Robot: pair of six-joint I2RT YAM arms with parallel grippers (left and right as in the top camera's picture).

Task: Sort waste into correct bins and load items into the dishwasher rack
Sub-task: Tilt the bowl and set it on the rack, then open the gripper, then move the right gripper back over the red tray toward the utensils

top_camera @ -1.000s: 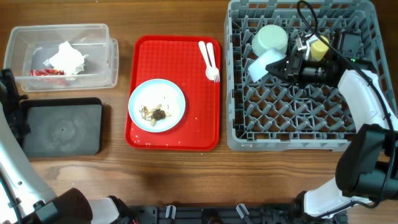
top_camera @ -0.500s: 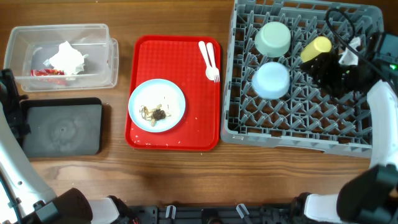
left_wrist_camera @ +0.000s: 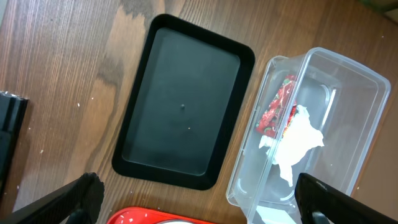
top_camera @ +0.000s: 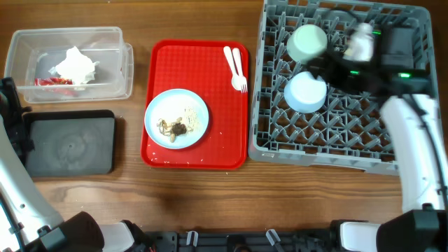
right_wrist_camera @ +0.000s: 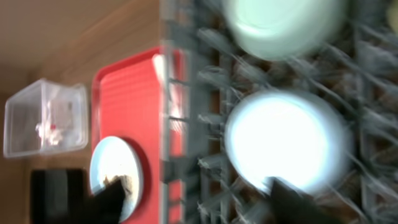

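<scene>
The left arm [top_camera: 12, 168] stands at the left edge. The left hand [left_wrist_camera: 202, 198] points down, its fingers [left_wrist_camera: 84, 190] spread wide, gripping nothing. The right arm [top_camera: 413, 147], with a white forearm and black wrist, reaches in from the near right corner. The right hand [right_wrist_camera: 199, 200] is blurred, its dark fingers [right_wrist_camera: 109, 198] well apart, gripping nothing.

place: robot lab bench | cues: wooden table [top_camera: 210, 203], white robot arm [top_camera: 411, 150], grey dishwasher rack [top_camera: 329, 134], red serving tray [top_camera: 231, 136]
</scene>
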